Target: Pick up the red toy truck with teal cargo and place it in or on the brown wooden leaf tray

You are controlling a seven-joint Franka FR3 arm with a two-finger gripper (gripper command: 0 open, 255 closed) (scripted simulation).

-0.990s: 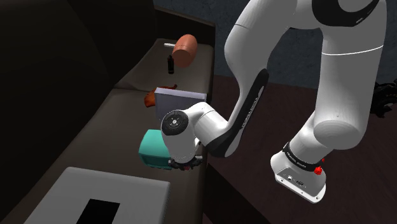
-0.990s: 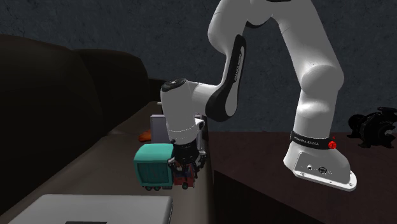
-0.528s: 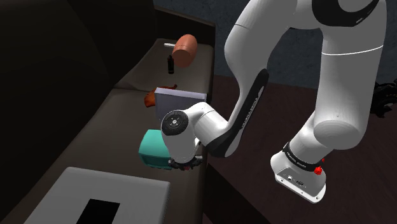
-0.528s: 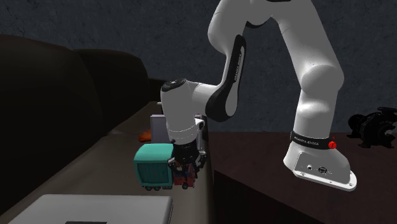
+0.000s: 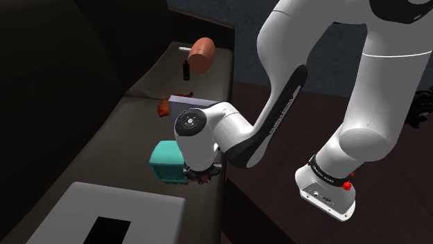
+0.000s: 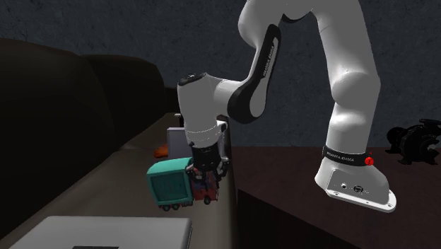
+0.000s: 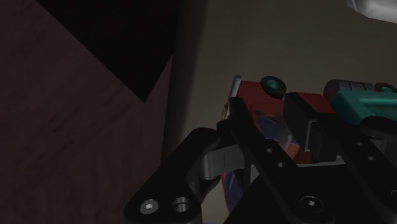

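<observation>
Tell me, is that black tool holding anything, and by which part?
Yes. The tool is shut on the toy truck, its fingers clasping the red cab; the teal cargo box sticks out to one side, free.

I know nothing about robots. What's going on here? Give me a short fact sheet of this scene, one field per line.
place: the seat of a dark sofa
tool: black, two fingers, shut on the toy truck
toy truck: red cab, teal cargo, gripped at the cab
leaf tray: reddish-brown, farther along the seat, partly behind a grey box
task state: truck not yet on the tray
</observation>
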